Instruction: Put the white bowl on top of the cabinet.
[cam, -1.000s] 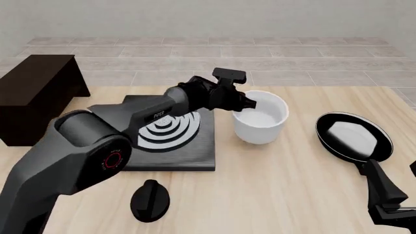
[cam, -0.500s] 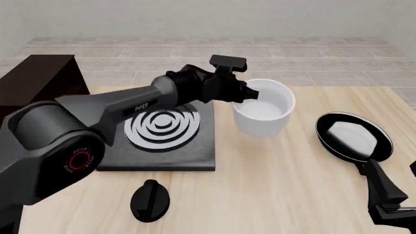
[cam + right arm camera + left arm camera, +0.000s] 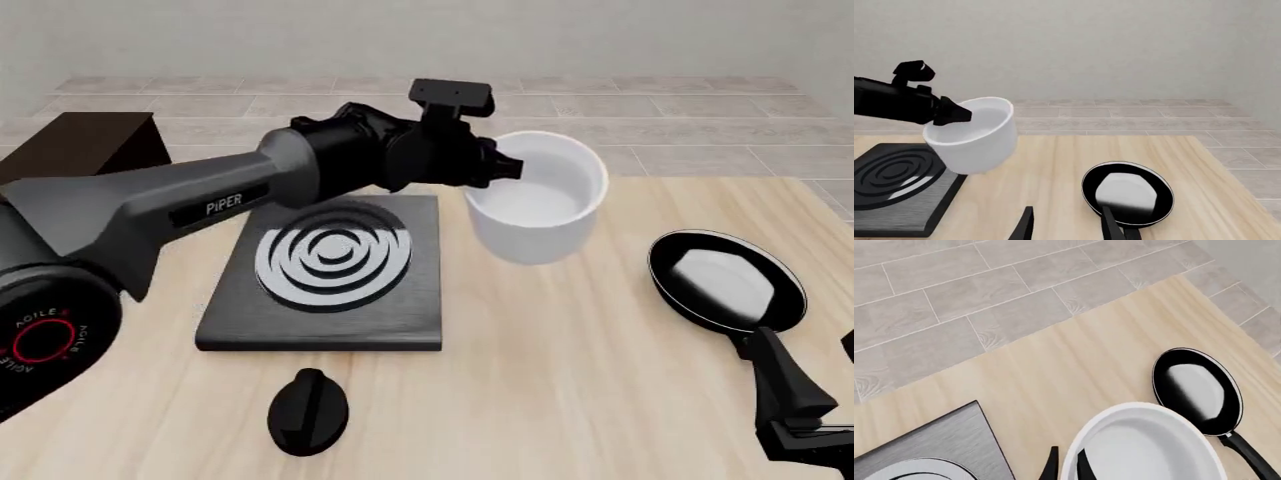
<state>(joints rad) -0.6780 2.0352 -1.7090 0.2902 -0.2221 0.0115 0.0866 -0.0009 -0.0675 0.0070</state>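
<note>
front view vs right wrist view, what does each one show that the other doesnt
Only the front view shows the cabinet at the far left, the black knob near the table's front edge, and much of the left arm.

Only the right wrist view shows the right gripper up close, fingers apart above the frying pan handle.

Both show the left gripper clamped on the white bowl's rim, the bowl lifted and tilted, the stove plate and the frying pan.

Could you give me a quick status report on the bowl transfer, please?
Left gripper shut on white bowl rim, bowl lifted off table. Right gripper open, idle near frying pan. Cabinet far left, stove plate between.
</note>
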